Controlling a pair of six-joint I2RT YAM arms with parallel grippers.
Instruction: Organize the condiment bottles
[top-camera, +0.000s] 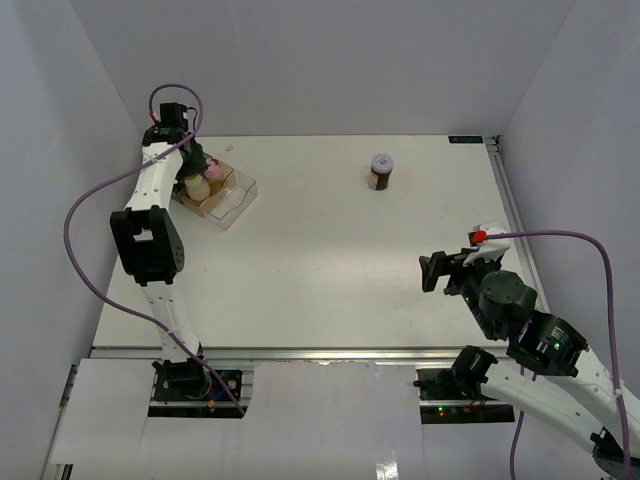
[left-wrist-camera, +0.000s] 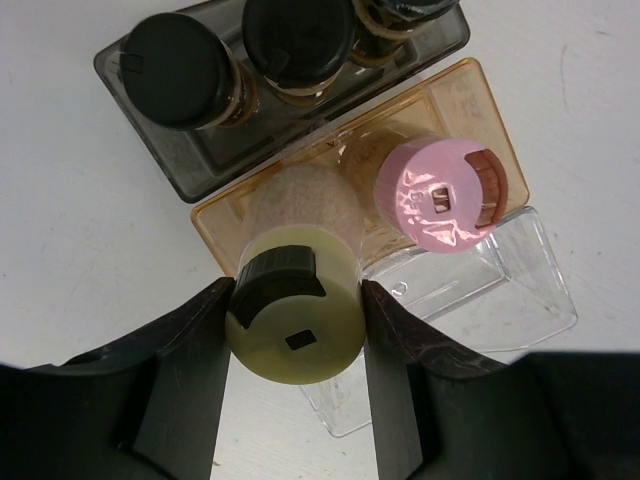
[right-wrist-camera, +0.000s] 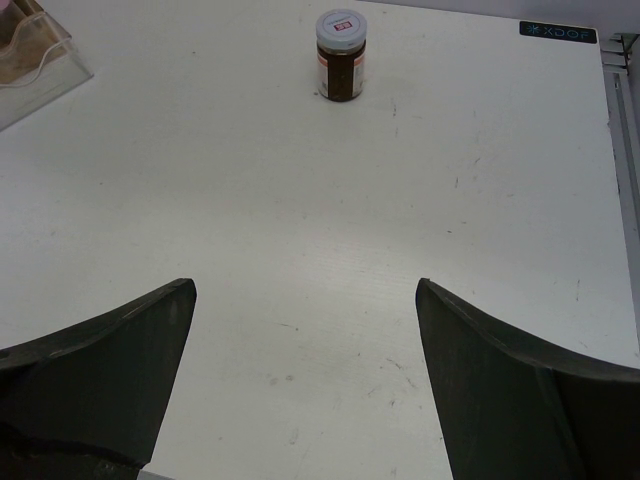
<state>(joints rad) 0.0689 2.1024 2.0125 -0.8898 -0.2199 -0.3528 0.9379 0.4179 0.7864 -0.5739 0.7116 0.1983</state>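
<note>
1. At the back left corner of the table (top-camera: 330, 260), the left claw (left-wrist-camera: 295, 305) pinches the pale yellow jar (left-wrist-camera: 300, 345) near its cap, with one finger on each side; a purple cable (top-camera: 80, 215) loops out beside that arm
2. The pale yellow jar reaches down into the amber compartment (left-wrist-camera: 480, 110) of the bin (top-camera: 228, 200); I cannot tell whether its base rests there
3. The pink-capped jar (left-wrist-camera: 440, 195) stands in the same amber compartment, just beside the yellow one and close to the claw's right-hand finger (left-wrist-camera: 395, 380)
4. Beyond them, the smoke-dark compartment (left-wrist-camera: 150, 150) holds the black-capped jars (left-wrist-camera: 175, 70) in a row; the third is cut off by the frame edge
5. A clear compartment (left-wrist-camera: 530, 290) adjoins the amber one on the pink jar's side
6. Further right, the grey-lidded jar (top-camera: 381, 171) stands upright near the table's back edge, well apart from the bin
7. At the right, the right claw (right-wrist-camera: 305, 330) is spread wide, holds nothing, and faces the grey-lidded jar from well apart
</note>
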